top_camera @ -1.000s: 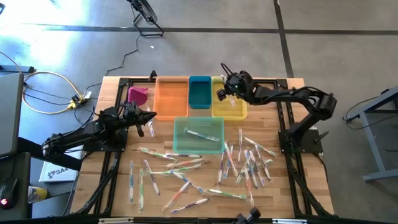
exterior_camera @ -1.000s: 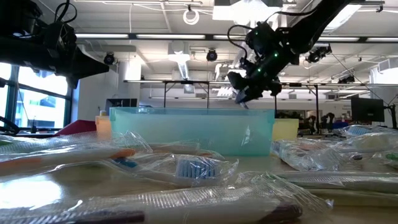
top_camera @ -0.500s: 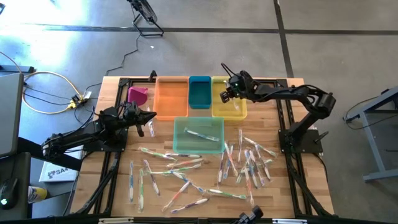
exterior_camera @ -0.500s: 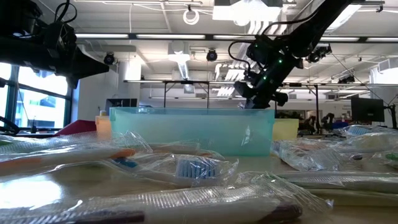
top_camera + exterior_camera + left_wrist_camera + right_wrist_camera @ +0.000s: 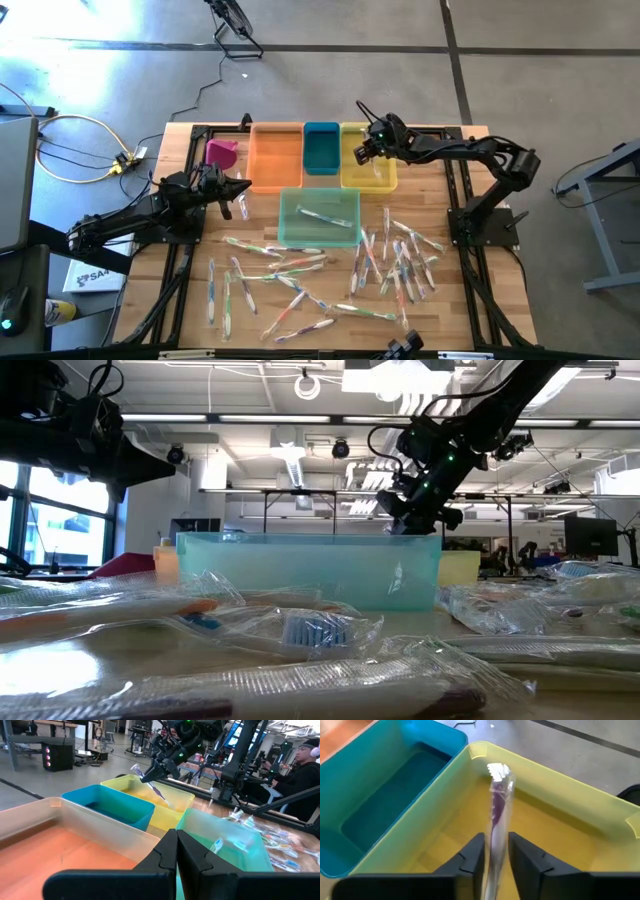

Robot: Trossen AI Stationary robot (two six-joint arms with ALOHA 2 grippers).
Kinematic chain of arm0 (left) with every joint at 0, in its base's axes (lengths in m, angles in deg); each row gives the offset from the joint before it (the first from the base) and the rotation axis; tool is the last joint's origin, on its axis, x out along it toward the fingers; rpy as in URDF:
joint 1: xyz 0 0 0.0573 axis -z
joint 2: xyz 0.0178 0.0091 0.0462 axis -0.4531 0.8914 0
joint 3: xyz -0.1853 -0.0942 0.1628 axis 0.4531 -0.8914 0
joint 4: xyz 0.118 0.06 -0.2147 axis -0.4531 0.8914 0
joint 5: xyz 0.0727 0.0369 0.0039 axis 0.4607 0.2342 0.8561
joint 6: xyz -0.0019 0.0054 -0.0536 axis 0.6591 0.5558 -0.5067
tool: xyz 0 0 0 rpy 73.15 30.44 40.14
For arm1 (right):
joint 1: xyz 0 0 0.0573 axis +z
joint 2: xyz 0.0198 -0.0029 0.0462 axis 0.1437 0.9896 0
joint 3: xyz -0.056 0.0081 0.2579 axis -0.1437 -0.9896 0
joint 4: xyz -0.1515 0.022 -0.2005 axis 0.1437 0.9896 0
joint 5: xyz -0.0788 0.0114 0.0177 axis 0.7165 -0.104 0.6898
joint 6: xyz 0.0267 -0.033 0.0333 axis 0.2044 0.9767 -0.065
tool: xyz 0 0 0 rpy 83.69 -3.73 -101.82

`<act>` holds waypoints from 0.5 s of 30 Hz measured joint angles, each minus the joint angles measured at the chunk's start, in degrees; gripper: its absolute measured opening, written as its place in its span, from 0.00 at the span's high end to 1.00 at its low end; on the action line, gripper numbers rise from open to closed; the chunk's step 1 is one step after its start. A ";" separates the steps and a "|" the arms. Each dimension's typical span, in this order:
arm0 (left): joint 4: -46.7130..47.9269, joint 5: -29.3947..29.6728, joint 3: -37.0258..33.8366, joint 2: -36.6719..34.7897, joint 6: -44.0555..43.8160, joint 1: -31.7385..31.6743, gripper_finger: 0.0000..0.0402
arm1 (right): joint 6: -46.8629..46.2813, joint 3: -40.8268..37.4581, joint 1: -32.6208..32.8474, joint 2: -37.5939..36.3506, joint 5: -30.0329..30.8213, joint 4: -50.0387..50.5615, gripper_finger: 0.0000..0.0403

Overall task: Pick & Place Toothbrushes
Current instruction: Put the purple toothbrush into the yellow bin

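My right gripper point(image 5: 361, 152) hangs over the yellow bin point(image 5: 372, 178), with a wrapped toothbrush point(image 5: 497, 815) with a purple accent between its fingers. The left wrist view shows that toothbrush point(image 5: 150, 782) in the air above the bin. Many wrapped toothbrushes point(image 5: 392, 258) lie flat on the table's near half, and one lies in the pale green bin point(image 5: 318, 232). My left gripper point(image 5: 244, 190) is shut and holds nothing, level, beside the orange bin point(image 5: 275, 158). My right gripper has the toothbrush's clear handle point(image 5: 495, 851) between its two fingers, which stand close on either side of the wrapper. The fingers slant down from the table's right side and lie along the brush. Its bristle end point(image 5: 498, 770) points away, clear above the yellow bin's floor.
The orange bin, a dark blue bin point(image 5: 321, 148) and the yellow bin stand in a row at the table's far edge. The pale green bin stands in front of them. A pink object point(image 5: 222, 153) sits left of the orange bin. A person point(image 5: 300, 765) sits beyond the table.
My right gripper has sunk a little toward the yellow bin and tipped further downward with the toothbrush, then kept still for the last half second.
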 joint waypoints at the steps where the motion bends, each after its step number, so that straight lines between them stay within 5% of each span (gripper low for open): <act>1: 0.00 0.00 0.00 0.00 -0.01 -0.01 1.00 | 0.02 0.00 0.00 0.00 0.00 -0.03 0.75; 6: 0.00 0.00 0.00 0.02 -0.01 0.01 1.00 | 0.36 0.00 0.00 -0.02 0.03 -0.79 0.69; 15: 0.00 0.00 0.00 0.01 -0.01 0.01 1.00 | 4.58 0.00 0.13 -2.51 -0.85 -1.78 0.80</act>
